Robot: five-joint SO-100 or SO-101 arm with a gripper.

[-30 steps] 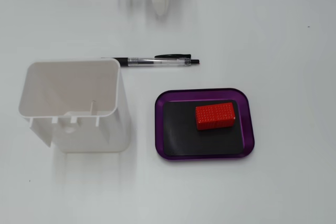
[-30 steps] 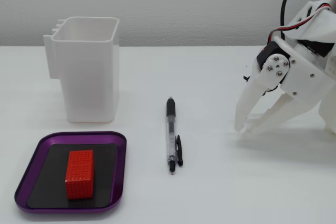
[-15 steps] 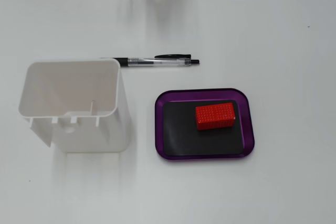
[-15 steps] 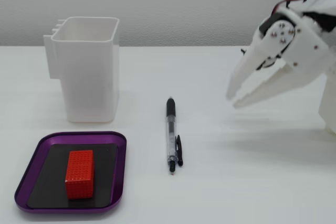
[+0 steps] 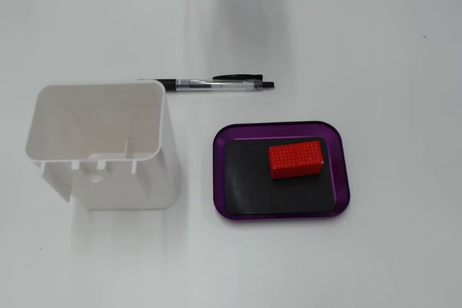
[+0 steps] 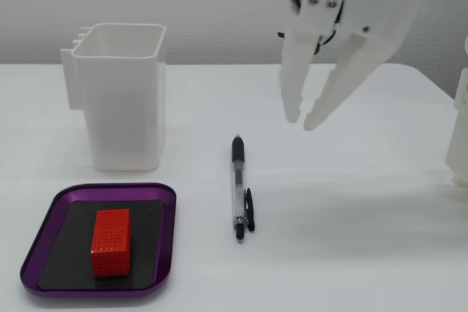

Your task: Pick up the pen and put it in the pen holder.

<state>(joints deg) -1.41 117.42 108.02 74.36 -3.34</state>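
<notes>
In a fixed view, a tall white plastic pen holder (image 6: 121,96) stands upright at 10 o'clock. A purple metal tray (image 6: 168,239) holding a red studded block (image 6: 111,241) sits at 7 o'clock. The clear black-tipped pen (image 6: 239,188) lies flat at centre. The white two-finger gripper (image 6: 301,120) hangs above at 1 o'clock, jaws slightly parted, holding nothing.

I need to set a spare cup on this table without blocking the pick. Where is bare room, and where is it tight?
Bare: the table right of the pen, and the strip below the purple tray. Tight: between the pen holder and tray, and near the pen, which the open gripper needs.
</notes>
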